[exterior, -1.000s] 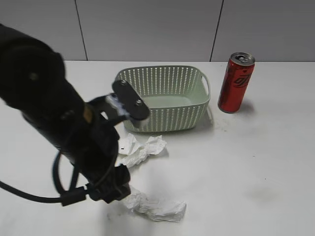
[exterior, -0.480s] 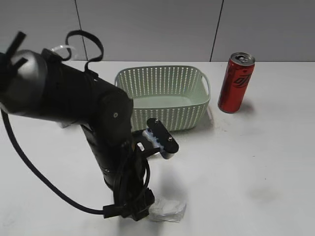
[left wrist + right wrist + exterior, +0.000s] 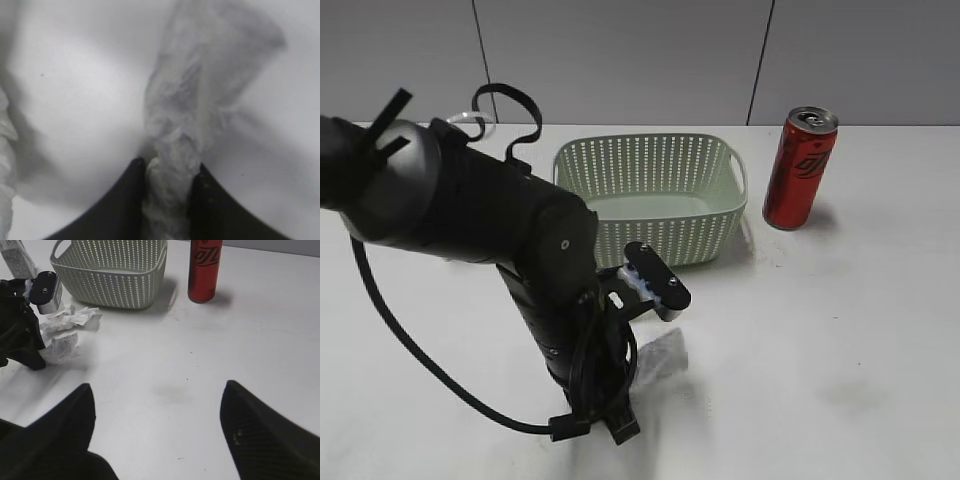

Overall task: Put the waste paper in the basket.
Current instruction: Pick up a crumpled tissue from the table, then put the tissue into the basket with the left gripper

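My left gripper (image 3: 169,162) is shut on one crumpled white waste paper wad (image 3: 200,85), which hangs out beyond the jaws. In the exterior view the black left arm (image 3: 520,240) covers most of the paper, and only a pale blur of the held wad (image 3: 660,358) shows beside it. The right wrist view shows the held wad (image 3: 61,346) and the second wad (image 3: 70,319) in front of the pale green basket (image 3: 110,277). The basket (image 3: 650,160) stands just behind the left arm. My right gripper (image 3: 157,410) is open and empty over bare table.
A red drink can (image 3: 800,168) stands right of the basket; it also shows in the right wrist view (image 3: 204,265). A small white-and-blue carton (image 3: 17,257) stands left of the basket. The white table stretches to the right and front.
The left arm swung right over the wads and came down on the front one. That wad has since shifted back from the front edge, held in the jaws.
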Controlling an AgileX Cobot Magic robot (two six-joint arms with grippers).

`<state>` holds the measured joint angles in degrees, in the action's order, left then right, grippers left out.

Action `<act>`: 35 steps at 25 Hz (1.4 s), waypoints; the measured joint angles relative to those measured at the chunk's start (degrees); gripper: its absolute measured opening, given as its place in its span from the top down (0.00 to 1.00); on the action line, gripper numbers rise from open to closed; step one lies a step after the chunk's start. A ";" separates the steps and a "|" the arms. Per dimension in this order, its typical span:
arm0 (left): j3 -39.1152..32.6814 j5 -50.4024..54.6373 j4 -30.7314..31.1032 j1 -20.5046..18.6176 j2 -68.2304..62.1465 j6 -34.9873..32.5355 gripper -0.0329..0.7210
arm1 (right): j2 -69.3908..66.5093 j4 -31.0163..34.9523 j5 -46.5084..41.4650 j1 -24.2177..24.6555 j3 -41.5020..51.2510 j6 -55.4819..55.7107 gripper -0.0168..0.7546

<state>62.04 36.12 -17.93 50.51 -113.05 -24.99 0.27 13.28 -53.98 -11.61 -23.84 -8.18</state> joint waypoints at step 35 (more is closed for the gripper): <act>1.34 -47.31 8.69 -12.36 3.79 -0.14 0.90 | 0.00 -0.04 -0.04 0.00 0.00 -0.06 0.22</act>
<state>63.37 -11.19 -9.24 38.15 -109.26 -25.13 0.27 13.24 -54.03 -11.61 -23.84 -8.24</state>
